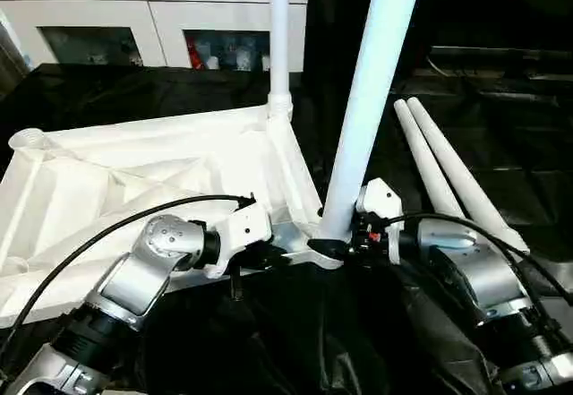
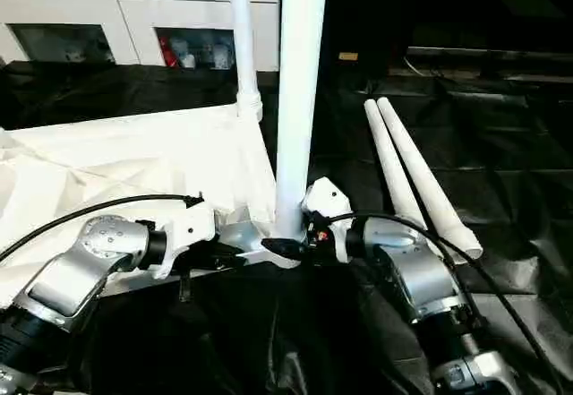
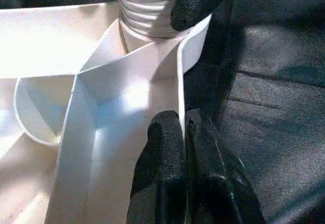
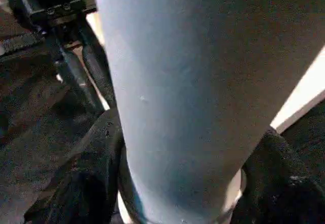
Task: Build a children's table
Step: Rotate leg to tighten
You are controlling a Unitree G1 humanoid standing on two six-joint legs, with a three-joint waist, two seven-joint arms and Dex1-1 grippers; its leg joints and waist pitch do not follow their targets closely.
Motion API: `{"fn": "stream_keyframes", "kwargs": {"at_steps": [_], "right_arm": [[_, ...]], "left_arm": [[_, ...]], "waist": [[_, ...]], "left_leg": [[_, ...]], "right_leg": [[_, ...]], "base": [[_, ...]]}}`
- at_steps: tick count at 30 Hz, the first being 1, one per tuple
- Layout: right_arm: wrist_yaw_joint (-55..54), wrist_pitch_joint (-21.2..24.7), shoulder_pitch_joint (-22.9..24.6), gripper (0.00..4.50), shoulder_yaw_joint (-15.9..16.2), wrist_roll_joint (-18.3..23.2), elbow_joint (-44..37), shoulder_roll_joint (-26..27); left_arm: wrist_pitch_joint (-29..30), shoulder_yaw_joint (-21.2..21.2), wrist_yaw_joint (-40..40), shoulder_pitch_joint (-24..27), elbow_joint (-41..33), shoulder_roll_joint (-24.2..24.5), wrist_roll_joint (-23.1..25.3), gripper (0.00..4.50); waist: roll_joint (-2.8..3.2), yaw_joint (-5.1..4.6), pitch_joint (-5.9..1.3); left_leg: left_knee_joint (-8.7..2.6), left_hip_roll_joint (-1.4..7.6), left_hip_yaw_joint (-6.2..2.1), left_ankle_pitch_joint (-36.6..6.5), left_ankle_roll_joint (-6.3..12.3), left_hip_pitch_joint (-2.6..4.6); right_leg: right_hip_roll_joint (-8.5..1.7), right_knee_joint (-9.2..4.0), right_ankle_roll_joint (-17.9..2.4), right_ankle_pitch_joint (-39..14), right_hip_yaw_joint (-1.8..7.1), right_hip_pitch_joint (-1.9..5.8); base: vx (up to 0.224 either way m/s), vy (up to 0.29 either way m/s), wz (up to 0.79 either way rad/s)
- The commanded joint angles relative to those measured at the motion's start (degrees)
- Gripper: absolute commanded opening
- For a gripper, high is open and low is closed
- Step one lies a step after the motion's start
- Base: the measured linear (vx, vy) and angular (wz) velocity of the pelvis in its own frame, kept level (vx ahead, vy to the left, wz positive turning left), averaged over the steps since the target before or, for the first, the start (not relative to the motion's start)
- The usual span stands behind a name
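Tabletop [image 1: 134,189]: white, upside down on black sheeting [image 2: 501,189], ribbed underside up, near corner just in front of both arms.
Near leg [image 1: 372,90]: upright, slightly tilted, threaded end seated in near corner socket [image 3: 147,10].
Far leg [image 1: 279,37]: upright in far corner socket, rising past top edge.
Spare legs [image 1: 448,171]: two, lying side by side and touching on sheeting, right of tabletop.
Left gripper [image 3: 185,148]: fingers together, pinching thin rim wall of tabletop just beside near socket.
Right gripper [image 1: 336,247]: fingers [image 4: 86,183] wrapped round base of near leg, one each side, clamped at socket.
Cabinet [image 1: 152,19]: white, glass doors, behind sheeting; small items inside.
Cables [image 1: 116,229]: black, looping over each silver forearm.
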Motion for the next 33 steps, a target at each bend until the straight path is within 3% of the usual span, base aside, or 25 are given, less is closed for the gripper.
{"fn": "stream_keyframes", "kwargs": {"at_steps": [1, 3, 4, 6, 7, 11, 12, 15, 18, 20, 24, 26, 29, 30, 33], "right_arm": [[-4.5, 1.6, 0.2, 2.70, 0.7, -1.0, 3.4, 2.8], [-6.0, 1.6, 0.1, 2.70, 0.6, -1.5, 4.3, 3.6], [-11.6, 2.6, -0.8, 2.70, -0.1, -2.3, 8.0, 7.0], [-14.4, 2.7, -1.3, 2.70, -0.5, -2.8, 9.8, 8.7], [-16.5, 2.9, -1.7, 2.70, -0.7, -3.1, 11.1, 10.0], [-25.4, 3.8, -4.8, 2.70, -2.9, -3.4, 17.0, 16.1], [-28.4, 3.1, -6.5, 2.70, -3.6, -3.7, 19.7, 18.4], [-30.4, 0.1, -8.5, 2.70, -4.0, -5.1, 23.0, 20.0], [-28.0, -0.9, -9.3, 3.42, -5.2, -3.5, 23.4, 20.1], [-26.7, -0.8, -9.3, 3.49, -5.6, -2.9, 23.0, 19.8], [-22.8, -2.5, -8.6, 3.86, -3.8, -4.4, 21.0, 16.9], [-19.4, -3.2, -8.1, 3.86, -2.7, -4.6, 20.0, 15.1], [-12.0, -4.0, -6.3, 3.86, -1.1, -3.8, 16.4, 11.3], [-9.6, -4.1, -5.6, 3.86, -0.7, -3.5, 15.0, 9.9], [-5.3, -4.5, -4.5, 3.86, -0.2, -3.2, 12.8, 7.5]], "left_arm": [[1.8, 0.7, 4.8, -2.7, 0.5, -2.9, 1.0, 0.00], [2.3, 0.9, 6.2, -3.0, 1.0, -3.5, 1.4, 0.00], [4.9, 2.0, 12.4, -4.5, 3.5, -6.6, 3.2, 0.00], [6.3, 2.5, 15.2, -5.2, 4.6, -8.2, 3.8, 0.00], [7.0, 2.8, 16.8, -5.7, 5.2, -9.2, 4.2, 0.00], [8.3, 2.8, 21.7, -6.7, 6.1, -13.0, 5.6, 0.00], [8.0, 2.3, 22.7, -6.9, 6.4, -14.0, 6.4, 0.00], [8.0, 1.9, 23.2, -7.1, 6.1, -14.8, 6.7, 0.00], [6.6, 1.2, 21.9, -6.6, 5.1, -14.1, 6.7, 0.00], [6.1, 1.1, 21.1, -6.2, 4.5, -13.6, 6.5, 0.00], [4.4, 1.0, 17.9, -4.7, 3.1, -11.5, 5.7, 0.00], [3.3, 1.0, 16.2, -4.1, 2.6, -10.5, 5.0, 0.00], [2.1, 1.2, 13.0, -3.0, 1.5, -8.6, 3.6, 0.00], [1.9, 1.2, 11.7, -2.6, 1.0, -7.9, 3.1, 0.00], [0.2, 1.0, 8.6, -1.9, 0.1, -6.1, 2.1, 0.00]], "waist": [[-0.07, -0.31, -4.55], [-0.08, -0.36, -4.27], [-0.57, -0.40, -4.31], [-0.28, -0.75, -4.12], [-0.36, -0.72, -4.21], [-0.30, -1.42, -4.31], [0.05, -1.61, -4.34], [-0.08, -2.27, -4.42], [-0.24, -2.28, -4.53], [-0.21, -2.32, -4.68], [-0.08, -2.37, -4.88], [0.13, -2.28, -4.93], [-0.07, -2.05, -5.12], [0.19, -1.85, -5.27], [0.10, -1.58, -5.38]], "left_leg": [[-3.80, 1.57, -0.22, -12.1, 1.11, 0.77], [-3.89, 1.39, -0.26, -14.8, 0.01, 1.14], [-4.05, 1.37, -0.41, -15.1, -0.30, 1.07], [-4.03, 1.26, -0.42, -16.5, -1.18, 1.45], [-4.09, 1.19, -0.54, -16.8, -1.22, 1.39], [-4.31, 1.11, -0.88, -18.4, -1.54, 1.25], [-4.33, 1.17, -1.00, -18.9, -1.53, 1.40], [-4.40, 1.08, -1.05, -19.5, -1.36, 1.03], [-4.42, 1.21, -0.99, -19.4, -0.81, 1.18], [-4.52, 1.34, -0.97, -18.5, -0.37, 0.99], [-4.38, 1.38, -0.77, -16.6, 0.15, 0.83], [-4.24, 1.33, -0.68, -15.5, 0.47, 0.67], [-4.08, 1.49, -0.58, -13.0, 1.39, 0.46], [-3.96, 1.51, -0.51, -12.2, 1.81, 0.55], [-3.85, 1.52, -0.40, -10.9, 2.69, 0.57]], "right_leg": [[-3.75, -4.39, -13.1, -11.9, 2.33, 2.81], [-3.87, -5.12, -11.6, -18.2, 2.34, 2.67], [-3.95, -5.35, -10.2, -20.7, 2.32, 2.88], [-3.92, -5.69, -9.7, -23.7, 2.29, 2.25], [-4.01, -5.87, -8.8, -25.2, 2.23, 2.44], [-4.00, -6.11, -7.6, -26.7, 2.00, 2.29], [-4.00, -6.12, -7.6, -26.3, 1.98, 2.10], [-3.96, -6.12, -7.9, -25.2, 1.89, 2.28], [-3.95, -6.00, -8.5, -23.3, 1.91, 2.25], [-3.91, -5.70, -9.4, -20.3, 2.00, 2.47], [-3.89, -5.40, -10.8, -16.6, 2.07, 2.63], [-4.01, -5.29, -11.3, -15.4, 2.14, 2.78], [-3.85, -4.87, -12.0, -11.3, 2.12, 3.12], [-3.80, -4.68, -12.5, -9.3, 2.13, 3.10], [-3.65, -4.38, -13.9, -6.0, 2.07, 3.15]], "base": [[0.000, 0.000, 0.00], [0.000, 0.000, 0.00], [0.000, 0.000, 0.00], [0.000, 0.000, 0.00], [0.000, 0.000, 0.00], [0.000, 0.000, 0.00], [0.000, 0.000, 0.00], [0.000, 0.000, 0.00], [0.000, 0.000, 0.00], [0.000, 0.000, 0.00], [0.000, 0.000, 0.00], [0.000, 0.000, 0.00], [0.000, 0.000, 0.00], [0.000, 0.000, 0.00], [0.000, 0.000, 0.00]]}}
